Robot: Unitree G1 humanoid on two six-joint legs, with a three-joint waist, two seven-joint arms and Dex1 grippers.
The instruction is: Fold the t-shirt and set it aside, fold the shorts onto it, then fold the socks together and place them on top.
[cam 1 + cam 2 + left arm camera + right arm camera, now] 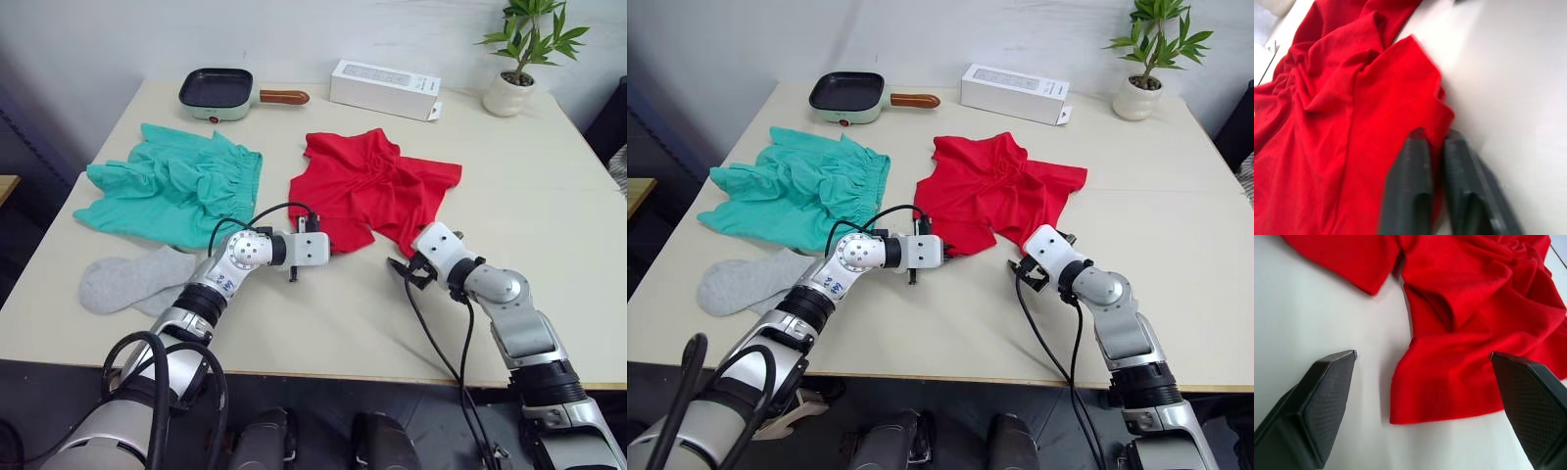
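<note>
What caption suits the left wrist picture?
Left pincer shut on the hem of the crumpled red t-shirt lying on the table.

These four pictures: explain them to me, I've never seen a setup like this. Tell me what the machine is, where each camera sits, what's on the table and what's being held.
It is a humanoid robot with two arms. Two pictures look down from its head; the other two come from its wrists. On the table lie a crumpled t-shirt, shorts and socks, with a pan, box and plant behind. The left gripper pinches the shirt's edge; the right gripper is open at the hem.
</note>
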